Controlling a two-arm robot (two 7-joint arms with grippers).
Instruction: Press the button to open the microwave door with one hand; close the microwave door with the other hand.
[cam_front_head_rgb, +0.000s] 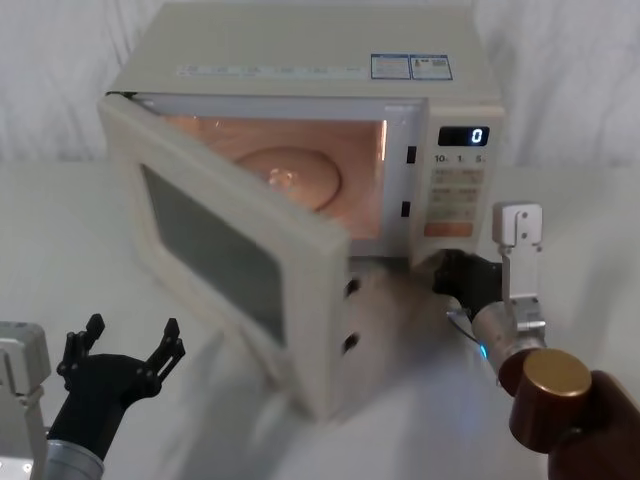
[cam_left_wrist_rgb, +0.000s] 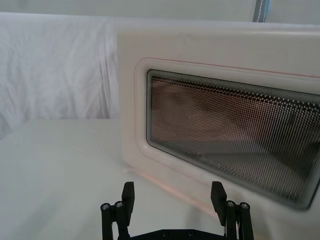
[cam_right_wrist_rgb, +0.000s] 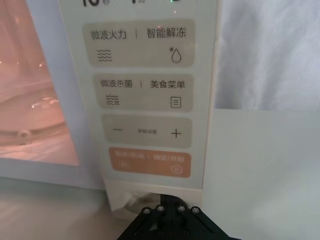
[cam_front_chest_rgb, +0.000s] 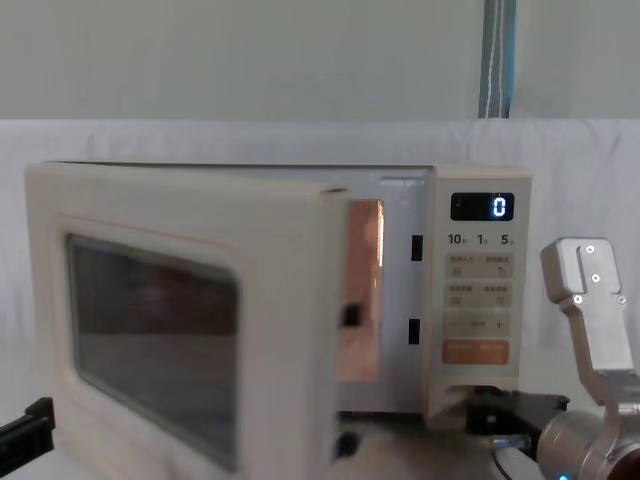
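The cream window-panelled microwave door (cam_front_head_rgb: 240, 260) hangs ajar; at its seven o'clock the black forked left gripper (cam_front_head_rgb: 125, 352), fingers apart, stands clear of it.

Spread left pincer (cam_left_wrist_rgb: 173, 197) just before the microwave door (cam_left_wrist_rgb: 225, 55) and its dark mesh window (cam_left_wrist_rgb: 235, 132).

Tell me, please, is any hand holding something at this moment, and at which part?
Nothing is held. The left hand is open, apart from the microwave door. The right hand is at the button, under the control panel, pressing rather than gripping.
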